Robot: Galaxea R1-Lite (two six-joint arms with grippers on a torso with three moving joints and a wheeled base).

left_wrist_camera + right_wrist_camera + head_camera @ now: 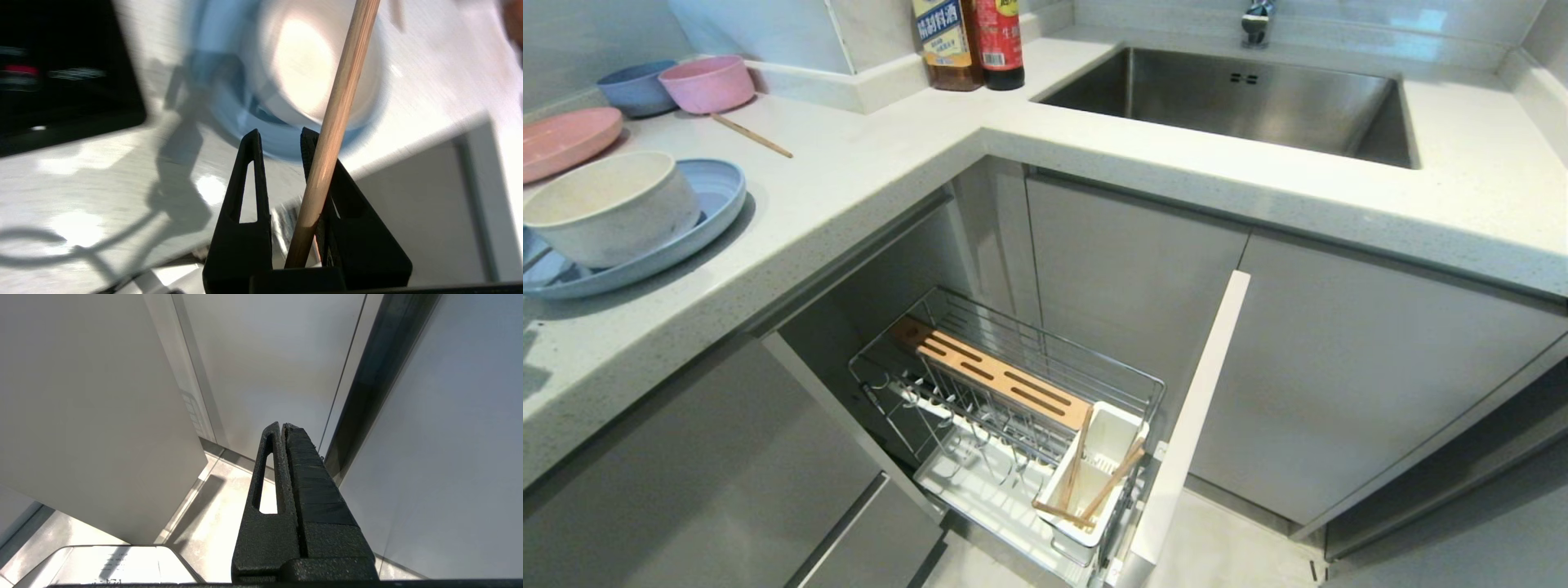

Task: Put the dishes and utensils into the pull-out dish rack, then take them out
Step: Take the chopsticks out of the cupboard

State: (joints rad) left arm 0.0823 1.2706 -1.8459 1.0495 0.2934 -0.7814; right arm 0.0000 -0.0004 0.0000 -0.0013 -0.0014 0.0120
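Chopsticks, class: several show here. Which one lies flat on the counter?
The lone chopstick beside the pink bowl; the others lean in the white utensil cup or sit in the left pincer.

My head camera sits high and looks forward and down. It sees the L-shaped counter (866, 180), the sink (1258, 98) far on the right, and the pull-out dish rack (1013, 425) low and near in the middle. The plate (719, 196) and bowl (609, 204) sit at its left edge.

The camera on my left wrist looks out past my left claw (282, 139) and a chopstick (335, 118), very near. It looks down on that same plate (220, 81) and bowl (310, 65) on the counter (81, 183), so these two views share that spot.

The camera on my right wrist looks past my right claw (282, 426), low down, at cabinet fronts (81, 416) and the floor (216, 522).
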